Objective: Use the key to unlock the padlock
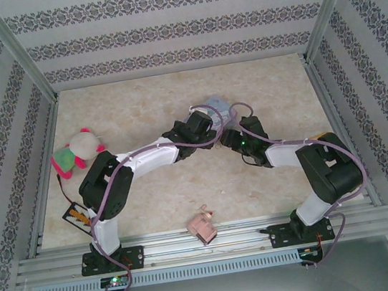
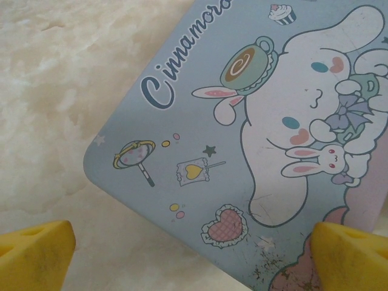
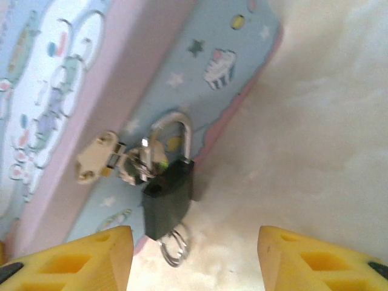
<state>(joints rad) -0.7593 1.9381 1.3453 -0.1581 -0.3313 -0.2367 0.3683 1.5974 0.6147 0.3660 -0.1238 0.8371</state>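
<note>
Seemingly padlock (image 3: 168,197) hangs on blue tin (image 3: 200,79).

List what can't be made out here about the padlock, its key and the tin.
- Right wrist view: blur leaves it unclear whether the shackle of the padlock is released. A wire ring hangs beneath, and the body hides any key.
- Top view: the arms cover most of the tin and its front.
- Left wrist view: the tin's lid is cut off by the top and right edges.
</note>
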